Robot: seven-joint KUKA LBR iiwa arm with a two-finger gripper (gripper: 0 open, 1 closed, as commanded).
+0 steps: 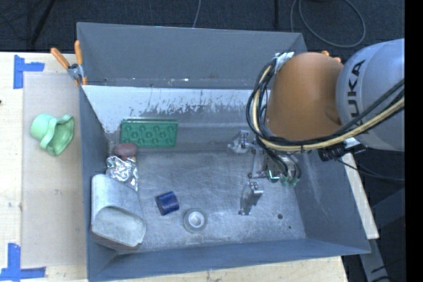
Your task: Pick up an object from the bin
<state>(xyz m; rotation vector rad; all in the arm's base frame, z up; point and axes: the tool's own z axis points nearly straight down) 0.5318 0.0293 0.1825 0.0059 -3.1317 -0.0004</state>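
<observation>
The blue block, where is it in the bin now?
In the camera view the blue block lies on the bin floor's left half, between the crumpled foil and the small round cap, left of the tool.

The hand (250, 199) hangs over bare floor of the bin (211, 168) (right half), well apart from the blue block (167, 202).

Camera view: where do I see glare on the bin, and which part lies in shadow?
In the camera view, the bin's far wall carries a bright band of glare; the crumpled foil at the left glints; the floor under the gripper and the arm looks darker than the floor's middle.
</observation>
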